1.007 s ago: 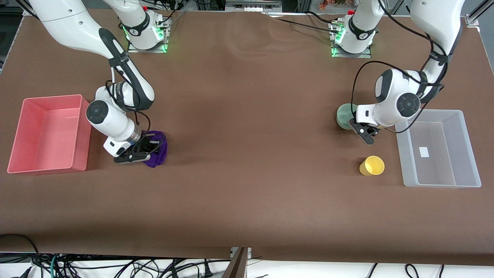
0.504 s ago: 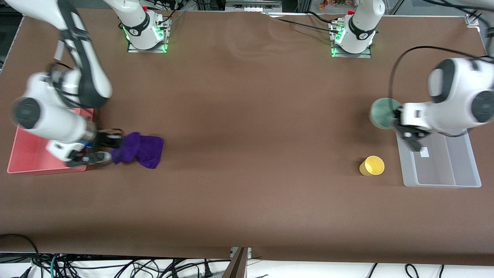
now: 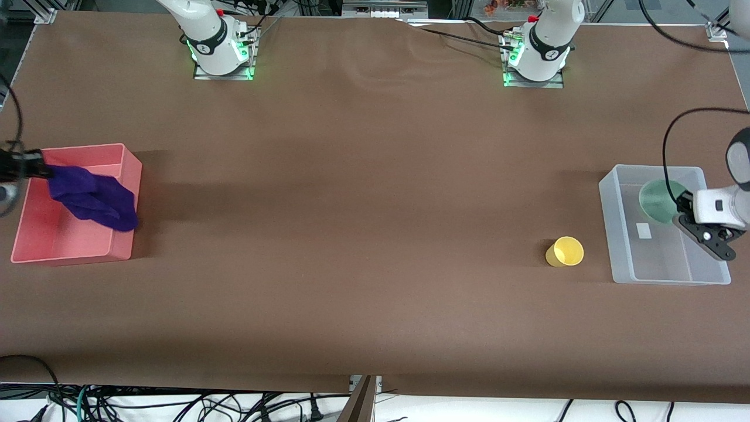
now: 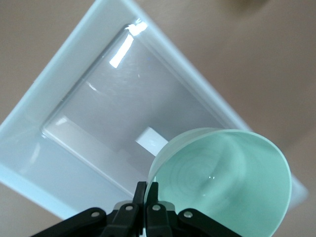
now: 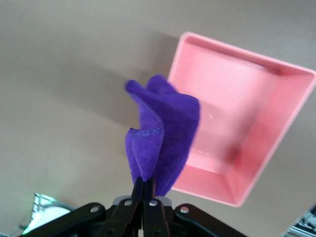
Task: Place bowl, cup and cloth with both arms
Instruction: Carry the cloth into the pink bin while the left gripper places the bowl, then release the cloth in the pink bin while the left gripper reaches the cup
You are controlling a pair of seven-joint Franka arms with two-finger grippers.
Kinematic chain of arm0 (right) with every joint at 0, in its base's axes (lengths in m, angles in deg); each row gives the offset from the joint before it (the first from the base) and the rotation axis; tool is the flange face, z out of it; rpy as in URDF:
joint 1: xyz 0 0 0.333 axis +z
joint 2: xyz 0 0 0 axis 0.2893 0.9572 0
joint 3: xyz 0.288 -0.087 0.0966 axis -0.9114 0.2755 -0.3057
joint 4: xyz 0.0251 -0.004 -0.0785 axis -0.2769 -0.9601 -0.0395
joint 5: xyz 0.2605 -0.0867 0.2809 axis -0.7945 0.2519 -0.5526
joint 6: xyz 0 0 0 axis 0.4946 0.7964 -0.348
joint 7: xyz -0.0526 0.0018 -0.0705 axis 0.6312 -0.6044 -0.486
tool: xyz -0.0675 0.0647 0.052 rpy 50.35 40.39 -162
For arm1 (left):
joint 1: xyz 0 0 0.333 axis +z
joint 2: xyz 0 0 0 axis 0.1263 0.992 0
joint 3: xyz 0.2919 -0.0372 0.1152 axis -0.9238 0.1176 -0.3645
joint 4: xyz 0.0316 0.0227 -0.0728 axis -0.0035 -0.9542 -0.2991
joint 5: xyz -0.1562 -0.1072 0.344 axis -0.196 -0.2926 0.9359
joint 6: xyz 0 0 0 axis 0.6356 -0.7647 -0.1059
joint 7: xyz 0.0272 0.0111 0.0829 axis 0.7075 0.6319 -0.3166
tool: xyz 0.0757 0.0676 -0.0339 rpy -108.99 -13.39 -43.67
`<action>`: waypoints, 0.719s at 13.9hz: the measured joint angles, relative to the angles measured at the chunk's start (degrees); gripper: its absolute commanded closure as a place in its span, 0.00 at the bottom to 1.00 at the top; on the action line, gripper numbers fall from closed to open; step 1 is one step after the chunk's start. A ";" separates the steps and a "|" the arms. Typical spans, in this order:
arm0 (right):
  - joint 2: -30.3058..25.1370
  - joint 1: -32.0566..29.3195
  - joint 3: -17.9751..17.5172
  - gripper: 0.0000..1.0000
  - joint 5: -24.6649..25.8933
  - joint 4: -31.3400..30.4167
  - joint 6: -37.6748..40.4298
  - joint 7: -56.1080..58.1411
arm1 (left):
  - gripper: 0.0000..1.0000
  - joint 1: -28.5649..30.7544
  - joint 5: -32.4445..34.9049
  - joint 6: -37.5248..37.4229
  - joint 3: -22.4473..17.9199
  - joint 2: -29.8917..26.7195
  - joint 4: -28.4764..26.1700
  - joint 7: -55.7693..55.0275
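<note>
My left gripper [image 3: 681, 206] is shut on the rim of the mint-green bowl [image 3: 657, 200] and holds it in the air over the clear bin [image 3: 621, 258]. In the left wrist view the bowl [image 4: 227, 182] hangs tilted above the bin [image 4: 59, 84], its rim pinched between my fingers [image 4: 148, 190]. My right gripper [image 3: 36, 170] is shut on the purple cloth [image 3: 94, 199] and holds it over the pink bin [image 3: 120, 249]. In the right wrist view the cloth [image 5: 165, 138] hangs from my gripper [image 5: 144, 185] beside the pink bin [image 5: 247, 148]. The yellow cup [image 3: 565, 252] stands upright on the table.
The clear bin stands at the left arm's end of the table, with a white label [image 3: 644, 231] on its floor. The pink bin stands at the right arm's end. The two arm bases [image 3: 220, 44] [image 3: 536, 50] stand along the table's top edge.
My left gripper has carried the bowl from the table to over the clear bin. My right gripper has lifted the cloth off the table and carried it over the pink bin.
</note>
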State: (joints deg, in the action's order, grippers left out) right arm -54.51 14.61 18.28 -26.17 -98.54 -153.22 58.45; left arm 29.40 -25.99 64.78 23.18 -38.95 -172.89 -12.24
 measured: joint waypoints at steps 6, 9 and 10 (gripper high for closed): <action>0.12 0.11 5.23 1.00 2.38 6.80 9.74 6.10 | 0.00 2.54 -0.03 6.18 0.10 8.19 1.57 0.92; 1.85 -0.52 7.21 1.00 2.38 4.68 5.71 7.78 | 0.00 2.76 -0.05 4.88 0.79 7.31 3.12 0.92; 2.76 -1.08 7.36 1.00 2.38 3.26 2.98 8.19 | 0.00 2.75 -0.08 3.20 1.91 6.17 3.79 0.91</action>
State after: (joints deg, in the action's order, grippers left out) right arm -51.75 13.53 25.64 -23.79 -95.28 -150.24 66.64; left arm 32.15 -26.06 67.97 25.09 -32.78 -169.10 -11.32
